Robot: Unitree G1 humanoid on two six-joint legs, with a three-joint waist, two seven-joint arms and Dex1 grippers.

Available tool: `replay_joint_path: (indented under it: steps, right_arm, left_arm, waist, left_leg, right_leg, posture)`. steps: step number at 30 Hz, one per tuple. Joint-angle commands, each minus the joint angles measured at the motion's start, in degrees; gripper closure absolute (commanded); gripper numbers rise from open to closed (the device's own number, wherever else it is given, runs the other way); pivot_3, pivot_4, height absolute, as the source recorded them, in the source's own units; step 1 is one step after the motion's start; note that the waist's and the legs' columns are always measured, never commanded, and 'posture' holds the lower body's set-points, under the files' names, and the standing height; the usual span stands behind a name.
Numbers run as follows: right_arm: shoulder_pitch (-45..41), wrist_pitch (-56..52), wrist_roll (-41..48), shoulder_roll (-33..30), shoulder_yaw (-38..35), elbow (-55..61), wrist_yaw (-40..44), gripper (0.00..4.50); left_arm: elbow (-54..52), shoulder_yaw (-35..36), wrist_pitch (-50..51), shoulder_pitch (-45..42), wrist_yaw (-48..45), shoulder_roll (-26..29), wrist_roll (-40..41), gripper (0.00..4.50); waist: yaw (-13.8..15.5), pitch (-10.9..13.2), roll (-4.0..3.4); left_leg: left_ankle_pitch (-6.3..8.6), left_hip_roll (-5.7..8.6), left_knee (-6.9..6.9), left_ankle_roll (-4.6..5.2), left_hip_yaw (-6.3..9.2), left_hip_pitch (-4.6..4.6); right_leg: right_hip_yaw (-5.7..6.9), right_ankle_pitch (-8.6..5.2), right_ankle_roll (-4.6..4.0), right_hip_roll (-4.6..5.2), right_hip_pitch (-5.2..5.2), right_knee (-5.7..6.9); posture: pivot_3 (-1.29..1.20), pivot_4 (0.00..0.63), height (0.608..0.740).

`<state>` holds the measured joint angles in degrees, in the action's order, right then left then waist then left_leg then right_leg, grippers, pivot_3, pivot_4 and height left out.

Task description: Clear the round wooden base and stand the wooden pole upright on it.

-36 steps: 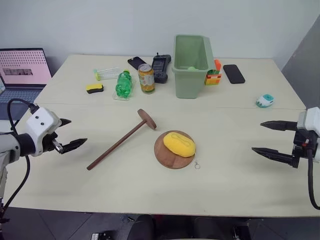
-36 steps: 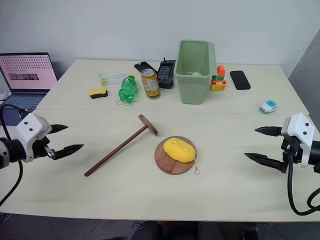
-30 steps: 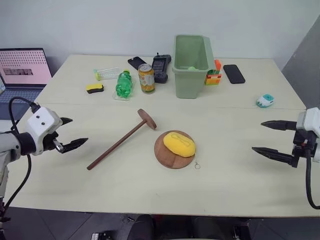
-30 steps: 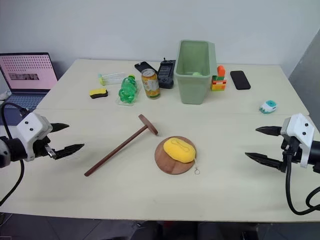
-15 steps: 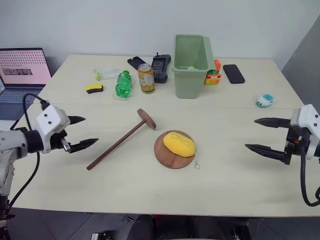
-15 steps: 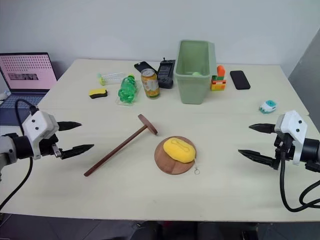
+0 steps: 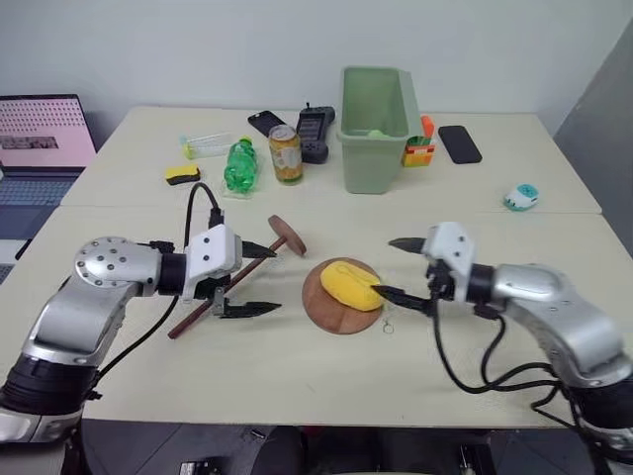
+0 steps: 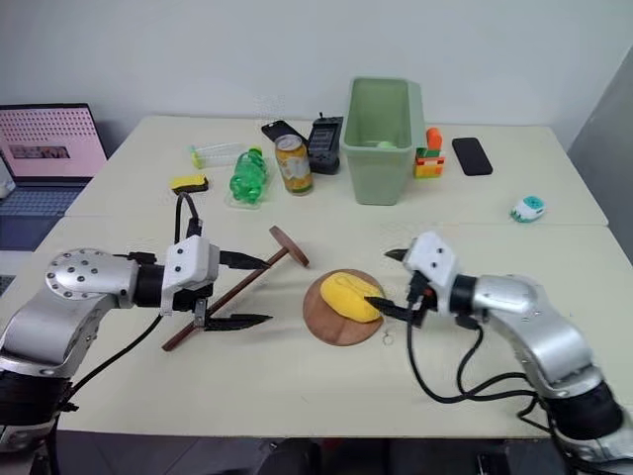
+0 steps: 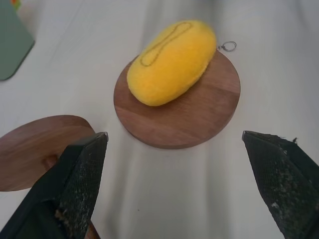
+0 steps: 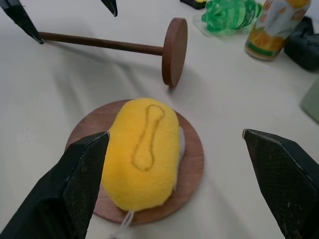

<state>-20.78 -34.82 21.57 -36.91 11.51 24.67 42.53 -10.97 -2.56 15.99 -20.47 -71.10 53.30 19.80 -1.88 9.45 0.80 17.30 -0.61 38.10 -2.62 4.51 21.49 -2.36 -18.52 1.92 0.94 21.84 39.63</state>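
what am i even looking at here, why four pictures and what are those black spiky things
It is a two-armed robot at a table. Two pictures come from cameras in its head, looking down over its arms. The other two come from a camera on each wrist, looking out between that gripper's fingers.

The black spikes are the fingers. The left gripper is open above the wooden pole, which lies flat on the table. The right gripper is open beside a yellow plush toy lying on the round wooden base. Neither holds anything.

Further back stand a green bin, a drink can, a green bottle and two phones. A laptop sits off to the left.
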Motion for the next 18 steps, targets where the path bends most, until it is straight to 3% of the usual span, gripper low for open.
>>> replay_joint_path:
  steps: [1, 8, 18]
  right_arm:
    - [-2.0, -2.2, 0.6, 3.6, 2.4, -0.6, -0.3, 0.01]
    - [-3.1, -2.3, -3.1, 6.2, 5.9, -7.2, 0.0, 0.01]
    - [-3.4, 1.7, -7.9, 5.5, 7.9, -8.3, 2.2, 2.34]
  left_arm:
    - [-1.6, -0.6, -0.5, -1.2, -0.5, -1.1, 0.3, 0.0]
    - [-2.7, -1.3, -0.7, -1.1, -0.4, -2.1, 0.0, 0.0]
    - [-2.8, -1.2, -1.4, -1.4, -0.3, -3.2, 0.2, 0.0]
  waist:
    - [0.0, 0.0, 0.0]
    - [0.0, 0.0, 0.0]
    - [0.0, 0.0, 0.0]
  left_leg:
    - [-0.01, 0.02, 0.07, -0.01, -0.01, 0.17]
    - [0.0, 0.06, 0.33, 0.0, 0.01, 0.39]
    - [0.0, 0.06, 0.34, 0.0, 0.02, 0.4]
  right_leg:
    - [0.0, 0.0, 0.0, 0.01, 0.17, 0.08]
    - [0.0, 0.0, 0.0, 0.07, 0.4, 0.34]
    - [0.02, 0.0, 0.0, 0.04, 0.4, 0.34]
  posture:
    - [0.0, 0.15, 0.74]
    - [0.0, 0.15, 0.74]
    - [0.0, 0.15, 0.74]
